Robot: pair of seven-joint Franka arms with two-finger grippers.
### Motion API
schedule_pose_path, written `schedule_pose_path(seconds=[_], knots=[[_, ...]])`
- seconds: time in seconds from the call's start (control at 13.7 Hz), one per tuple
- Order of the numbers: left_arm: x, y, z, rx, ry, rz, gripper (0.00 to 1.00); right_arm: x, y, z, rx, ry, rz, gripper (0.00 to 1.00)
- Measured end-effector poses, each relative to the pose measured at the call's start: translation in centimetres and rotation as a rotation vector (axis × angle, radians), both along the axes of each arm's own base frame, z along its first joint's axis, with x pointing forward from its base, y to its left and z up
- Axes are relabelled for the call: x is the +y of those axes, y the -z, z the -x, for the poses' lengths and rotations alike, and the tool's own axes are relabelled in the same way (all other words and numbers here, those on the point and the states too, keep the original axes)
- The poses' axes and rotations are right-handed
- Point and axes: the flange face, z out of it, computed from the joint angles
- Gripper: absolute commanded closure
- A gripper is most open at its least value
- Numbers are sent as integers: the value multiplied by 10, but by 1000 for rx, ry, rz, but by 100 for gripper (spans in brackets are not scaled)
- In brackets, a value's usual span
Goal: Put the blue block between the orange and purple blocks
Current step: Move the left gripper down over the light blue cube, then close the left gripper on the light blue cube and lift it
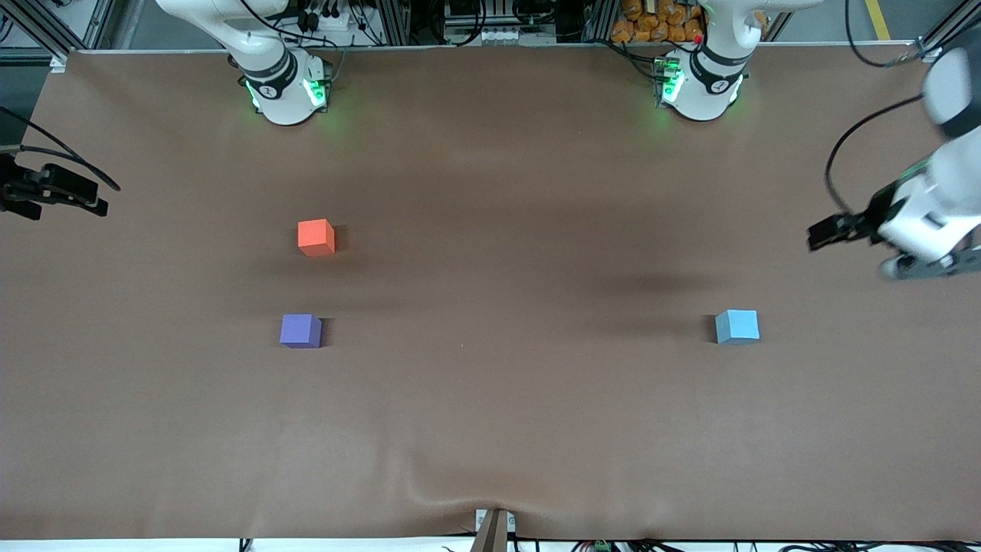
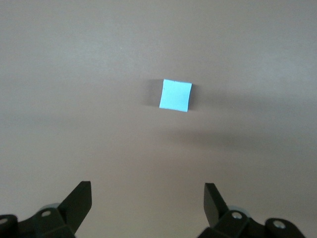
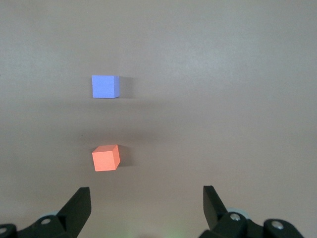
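1. Front view: the brown table (image 1: pixel 490 429) carries 3 cubes. The blue block (image 1: pixel 737 326) sits toward the left arm's end of the table, alone and well apart from the other 2.
2. Front view: the orange block (image 1: pixel 316 237) and the purple block (image 1: pixel 300 330) sit toward the right arm's end. The purple one is nearer the front camera, with a bare strip of table between them.
3. Front view: the left gripper (image 1: pixel 824 234) hangs in the air over the table's edge at the left arm's end, off to the side of the blue block and holding nothing. The right gripper (image 1: pixel 23 195) hangs over the table's edge at the right arm's end, well away from the orange and purple blocks.
4. Left wrist view: the left gripper (image 2: pixel 147 198) has its 2 fingers spread wide apart with nothing between them. The blue block (image 2: pixel 175 95) lies flat on the table below.
5. Right wrist view: the right gripper (image 3: pixel 146 201) also has its fingers wide apart and empty. Below it lie the orange block (image 3: pixel 105 158) and the purple block (image 3: pixel 105 87), apart from each other.
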Motion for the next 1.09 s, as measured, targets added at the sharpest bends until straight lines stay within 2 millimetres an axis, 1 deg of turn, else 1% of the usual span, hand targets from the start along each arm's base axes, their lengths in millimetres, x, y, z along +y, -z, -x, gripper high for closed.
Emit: schedule_pose_path(seconds=[0.07,0.22,0.36,0.51,0.73,0.87,1.09], knots=[[-1,24,0,-10,5,1,0,0,0,0,0,0,0,0],[-3,62,1,-13,20,2,0,0,0,0,-1,0,0,0],[-3,91,-5,-20,40,2,0,-1,-1,0,-2,2,0,0],[-3,120,-15,-40,50,2,0,-1,-1,0,-5,3,1,0],[-4,171,-27,-49,53,1,0,-1,-2,0,-5,2,1,0],[-4,194,-32,-55,54,0,0,-1,-2,0,-6,2,1,0],[-5,215,-37,-67,57,0,0,-1,-2,0,-7,2,1,0]])
